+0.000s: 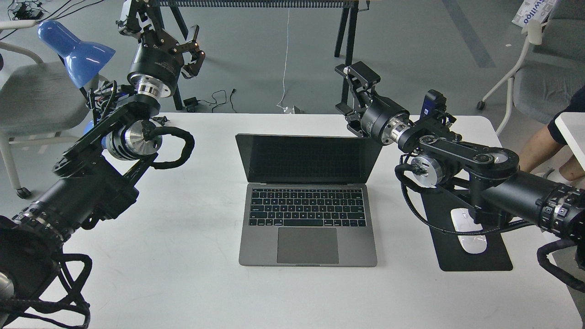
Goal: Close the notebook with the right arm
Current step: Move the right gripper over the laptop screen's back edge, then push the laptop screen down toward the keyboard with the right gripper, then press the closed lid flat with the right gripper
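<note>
While the notebook (308, 201) sits fully open near the middle of the desk (192, 274), lid upright and tipped slightly back with the dark screen facing the robot, closing has not begun; the whole fold-down is left to do. Right arm (461, 160) reaches in from the right edge, above the mouse pad (475, 260) and white mouse (468, 230). Right gripper (354, 93) hangs just beyond the lid's upper right corner, toward the desk's far edge. Fingers spread apart, nothing between them. Contact with the lid: none that I can make out, though the gap is hard to judge from above. Judgement: gripper looks placed behind the lid to push it forward and down. Left gripper (194, 50) raised over the far left corner, fingers parted, empty.
</note>
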Controlling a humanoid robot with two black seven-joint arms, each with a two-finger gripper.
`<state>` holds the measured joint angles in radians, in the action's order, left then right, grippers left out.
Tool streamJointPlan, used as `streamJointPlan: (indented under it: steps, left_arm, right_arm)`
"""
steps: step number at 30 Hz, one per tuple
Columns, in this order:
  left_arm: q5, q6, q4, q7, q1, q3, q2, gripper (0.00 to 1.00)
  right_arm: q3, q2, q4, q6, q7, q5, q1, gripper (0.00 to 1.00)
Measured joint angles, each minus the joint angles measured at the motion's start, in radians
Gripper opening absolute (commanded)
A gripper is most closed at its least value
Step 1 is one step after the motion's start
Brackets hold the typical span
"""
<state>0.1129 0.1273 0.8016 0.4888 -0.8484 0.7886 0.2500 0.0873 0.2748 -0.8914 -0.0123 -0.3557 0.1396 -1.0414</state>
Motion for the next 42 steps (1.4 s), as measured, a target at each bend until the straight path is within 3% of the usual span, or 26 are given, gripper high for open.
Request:
streamJointPlan:
  steps: [10,31,42]
  left_arm:
    - [-0.001,0.000,-0.001,0.000,0.000,0.001,0.000,1.00]
    - [-0.001,-0.001,-0.001,0.000,0.000,0.001,0.000,1.00]
    - [-0.001,-0.002,-0.001,0.000,0.000,0.001,0.000,1.00]
  right_arm:
    - [-0.012,0.099,-0.132,0.000,0.000,0.003,0.038,1.00]
    - [-0.014,0.091,-0.287,-0.023,-0.006,0.045,0.226,1.00]
    - [-0.014,0.090,-0.291,-0.037,-0.006,0.067,0.351,1.00]
